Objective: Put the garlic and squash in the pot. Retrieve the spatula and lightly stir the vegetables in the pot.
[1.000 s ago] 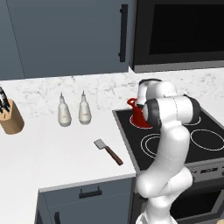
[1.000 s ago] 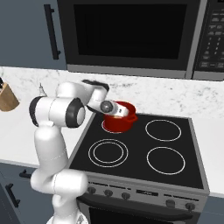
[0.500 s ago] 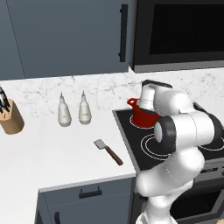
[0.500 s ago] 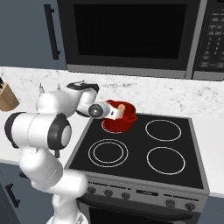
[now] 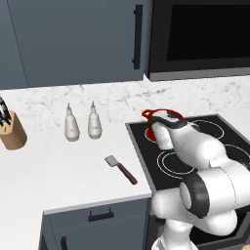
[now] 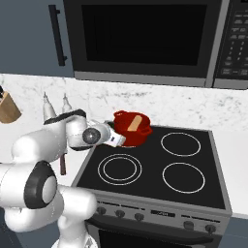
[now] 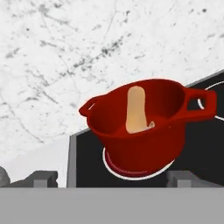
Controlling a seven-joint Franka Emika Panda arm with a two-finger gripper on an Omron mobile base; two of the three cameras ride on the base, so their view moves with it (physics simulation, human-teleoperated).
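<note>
Hand view: the pot stands on the stove's rear left burner, just ahead of the jaws.
Squash: leaning inside the pot.
Garlic: a pale bit beside the squash's base.
Jaws: spread wide, holding nothing.
Spatula: flat on the tabletop, left of the stove.
</note>
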